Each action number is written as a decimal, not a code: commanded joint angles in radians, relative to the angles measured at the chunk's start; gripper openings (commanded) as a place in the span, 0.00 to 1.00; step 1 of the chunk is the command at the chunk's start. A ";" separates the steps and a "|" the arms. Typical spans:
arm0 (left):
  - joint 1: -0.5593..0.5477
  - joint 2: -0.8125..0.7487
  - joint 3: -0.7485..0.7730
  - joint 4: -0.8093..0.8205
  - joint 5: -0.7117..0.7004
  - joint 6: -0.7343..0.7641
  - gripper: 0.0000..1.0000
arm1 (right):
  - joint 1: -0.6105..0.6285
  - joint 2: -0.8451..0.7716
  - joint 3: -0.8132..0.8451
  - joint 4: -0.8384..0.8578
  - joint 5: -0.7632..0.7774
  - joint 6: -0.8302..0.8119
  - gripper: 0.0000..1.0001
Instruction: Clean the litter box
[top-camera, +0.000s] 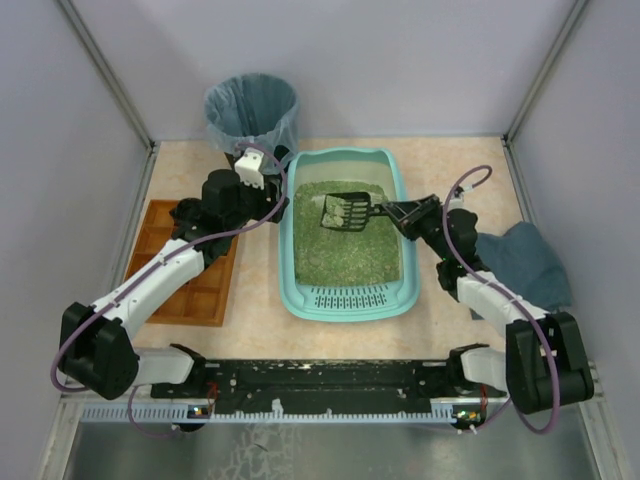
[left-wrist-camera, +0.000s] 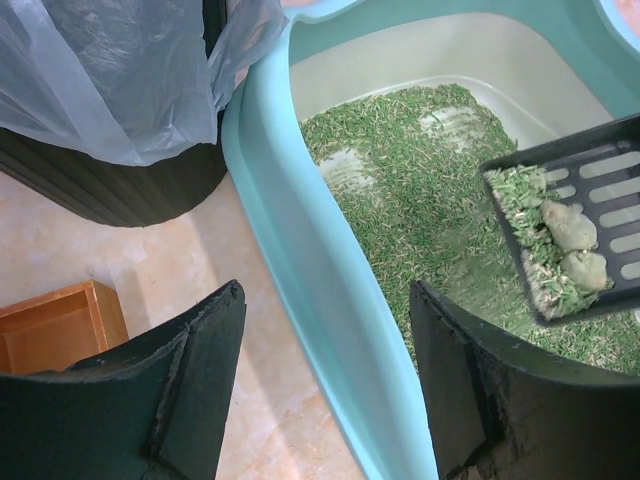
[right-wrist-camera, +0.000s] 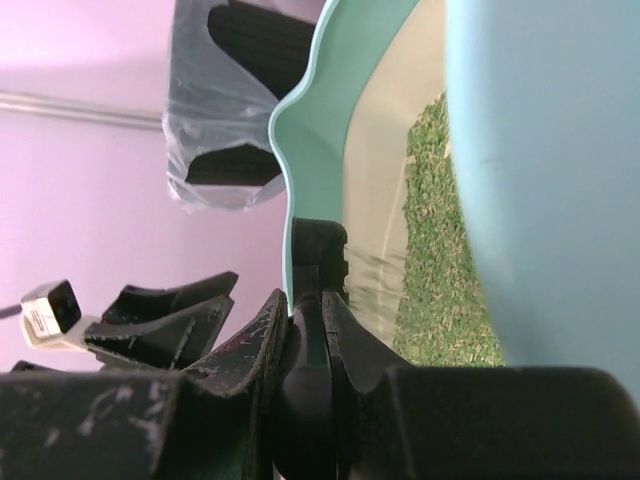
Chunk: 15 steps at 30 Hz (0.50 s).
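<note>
Teal litter box runs near-far, grate lip nearest.

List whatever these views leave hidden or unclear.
- Top view: the scoop hides the litter beneath it in the litter box.
- Top view: the left arm covers part of the wooden tray, the right arm part of the cloth.
- Top view: the bin is too dark inside to read.
- Right wrist view: the right gripper covers the scoop's handle.
</note>
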 joint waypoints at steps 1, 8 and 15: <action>-0.001 -0.011 0.000 0.027 -0.007 -0.007 0.72 | -0.071 -0.054 -0.025 0.093 -0.007 0.068 0.00; 0.000 -0.009 0.001 0.027 -0.008 -0.007 0.72 | -0.098 0.002 -0.020 0.163 -0.128 0.089 0.00; 0.000 -0.006 -0.002 0.033 -0.011 -0.008 0.73 | -0.060 0.025 0.003 0.194 -0.175 0.088 0.00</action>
